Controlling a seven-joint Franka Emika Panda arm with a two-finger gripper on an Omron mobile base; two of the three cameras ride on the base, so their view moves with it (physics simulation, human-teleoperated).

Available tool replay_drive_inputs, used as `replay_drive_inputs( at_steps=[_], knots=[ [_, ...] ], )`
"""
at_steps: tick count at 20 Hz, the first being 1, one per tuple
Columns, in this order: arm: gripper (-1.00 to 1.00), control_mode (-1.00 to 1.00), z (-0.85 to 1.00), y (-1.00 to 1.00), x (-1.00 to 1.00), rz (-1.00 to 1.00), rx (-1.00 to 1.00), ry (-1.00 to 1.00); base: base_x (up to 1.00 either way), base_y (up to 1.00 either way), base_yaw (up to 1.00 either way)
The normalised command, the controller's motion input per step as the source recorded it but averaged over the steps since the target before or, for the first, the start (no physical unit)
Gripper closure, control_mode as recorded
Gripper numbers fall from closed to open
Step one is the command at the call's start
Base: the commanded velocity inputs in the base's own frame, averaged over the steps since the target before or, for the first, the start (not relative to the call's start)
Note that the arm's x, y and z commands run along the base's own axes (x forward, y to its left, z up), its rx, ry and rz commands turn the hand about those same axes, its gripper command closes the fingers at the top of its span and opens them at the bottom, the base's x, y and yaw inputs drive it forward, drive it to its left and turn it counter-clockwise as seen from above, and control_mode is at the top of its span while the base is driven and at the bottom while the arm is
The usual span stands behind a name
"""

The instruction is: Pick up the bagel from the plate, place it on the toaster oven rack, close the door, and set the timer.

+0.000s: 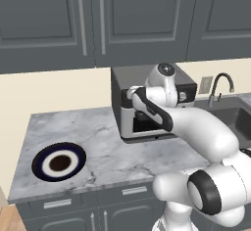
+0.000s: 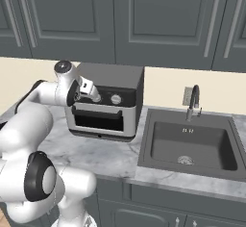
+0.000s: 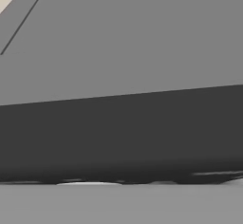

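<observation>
Bagel unseen; my pincer [image 2: 96, 96], grip state unclear, crowds the door [image 2: 98, 118] and could miss the timer.

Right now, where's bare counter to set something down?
Bare marble counter lies between the plate and the toaster oven, and behind the plate toward the wall. A narrower strip runs between the oven and the sink. It is crowded at the oven front, where the gripper sits.
</observation>
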Motion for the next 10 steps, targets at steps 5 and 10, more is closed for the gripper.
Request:
replay_drive_inputs(
  at_steps=[5, 10],
  knots=[
    [1.00, -1.00, -0.50, -0.91, -0.27, 0.00, 0.47, 0.01, 0.00, 0.00, 0.00],
    [1.00, -1.00, -0.80, -0.92, -0.37, 0.00, 0.62, 0.00, 0.00, 0.00, 0.00]
  ],
)
